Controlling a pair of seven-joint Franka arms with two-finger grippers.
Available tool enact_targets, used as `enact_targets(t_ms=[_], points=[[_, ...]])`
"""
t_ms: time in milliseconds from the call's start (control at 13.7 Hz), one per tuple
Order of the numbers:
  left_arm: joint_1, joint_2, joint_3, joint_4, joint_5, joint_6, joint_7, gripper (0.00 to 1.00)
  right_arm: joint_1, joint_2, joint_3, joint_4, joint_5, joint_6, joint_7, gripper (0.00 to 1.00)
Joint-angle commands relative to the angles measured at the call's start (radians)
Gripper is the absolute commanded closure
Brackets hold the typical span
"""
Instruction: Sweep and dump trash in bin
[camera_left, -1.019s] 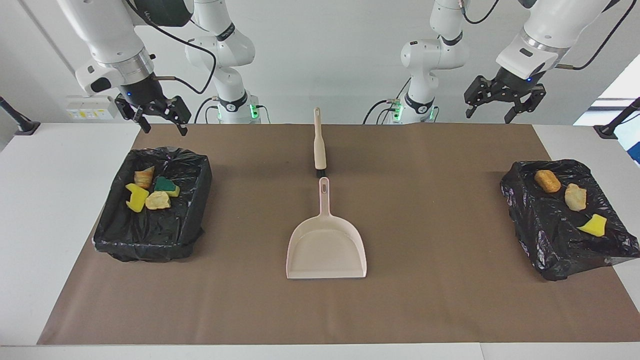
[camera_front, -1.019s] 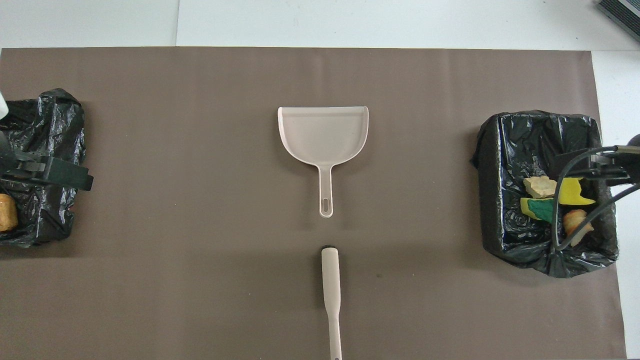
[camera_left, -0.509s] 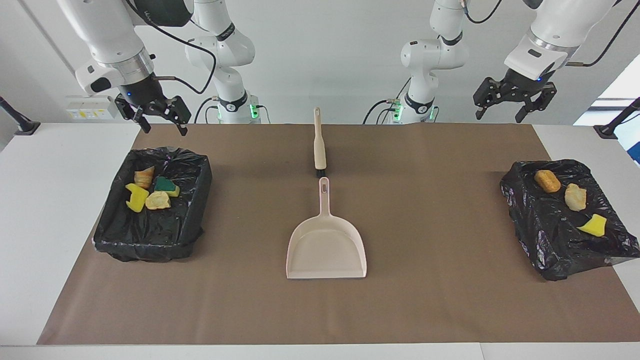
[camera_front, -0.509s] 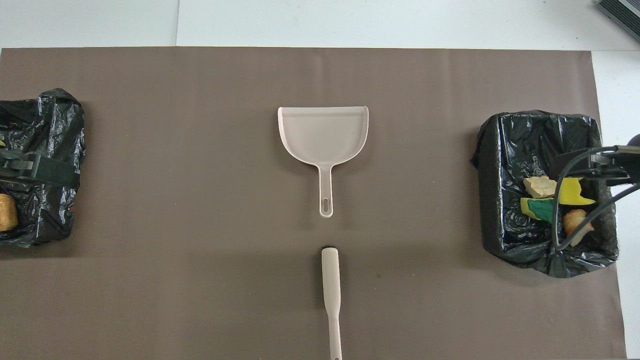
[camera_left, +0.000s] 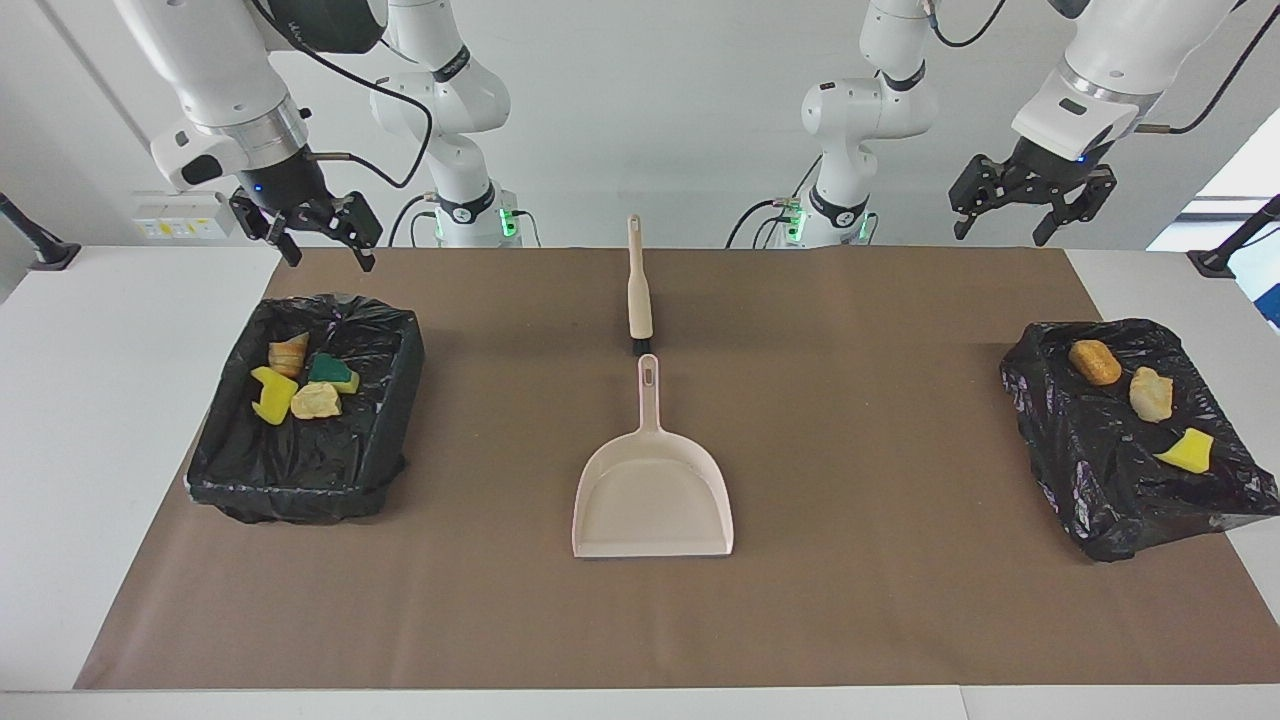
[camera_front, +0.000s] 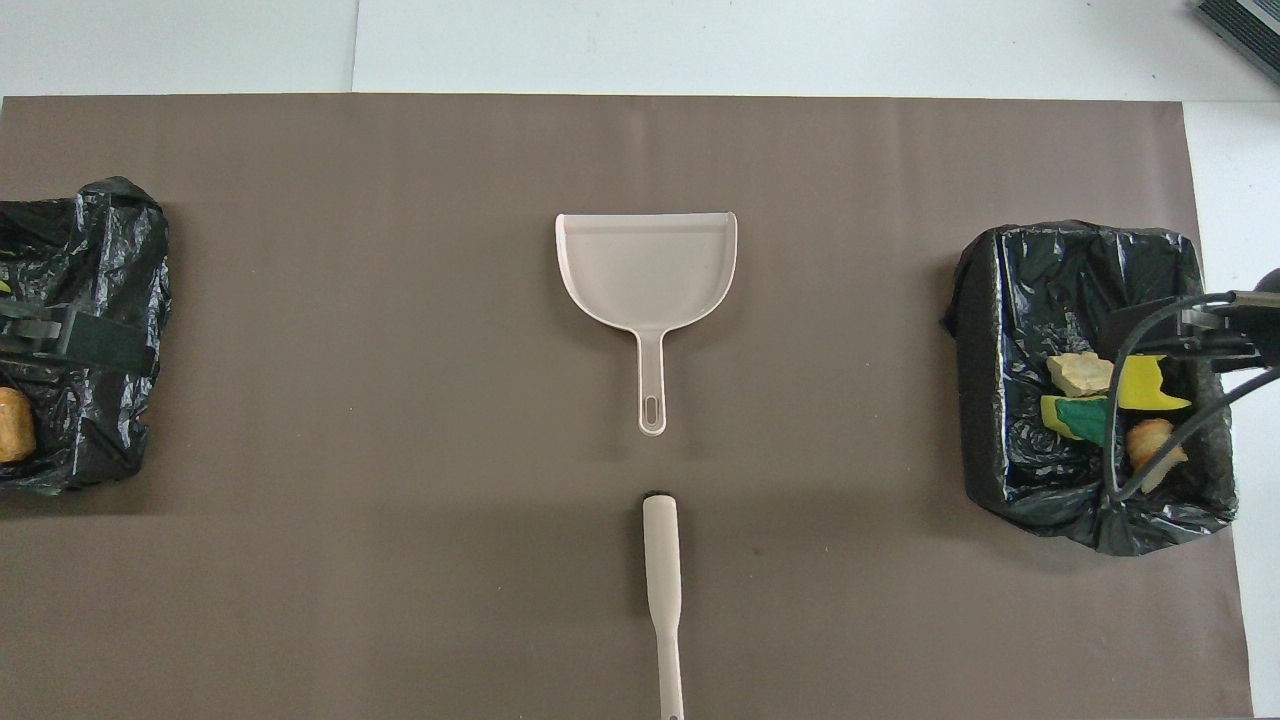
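Brown mat (camera_left: 860, 420) unchanged; left hand (camera_left: 1032, 203) slightly further left than before

It was a robotics lab: two white robot arms (camera_left: 450, 110) bolted at a white table (camera_left: 100, 400) w/ brown mat (camera_left: 850, 450), bare white walls (camera_left: 650, 100), a wall socket (camera_left: 180, 215) beside the right-hand jaws.

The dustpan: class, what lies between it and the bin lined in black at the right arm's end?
Only bare brown mat, shown in both views, separates dustpan and bin.
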Motion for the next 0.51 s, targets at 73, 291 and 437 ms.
enact_targets(t_ms=[73,291,437], points=[[-0.045,0.009,0.058,0.018,-0.007,-0.020,0.019,0.00,-0.005,-0.003,0.000,0.004,0.016,-0.013,-0.012,0.00],[-0.095,0.009,0.111,0.016,-0.009,-0.022,0.020,0.00,-0.005,-0.003,0.000,0.004,0.016,-0.013,-0.012,0.00],[-0.102,0.007,0.127,0.016,-0.009,-0.022,0.020,0.00,-0.005,-0.003,0.000,0.004,0.016,-0.014,-0.012,0.00]])
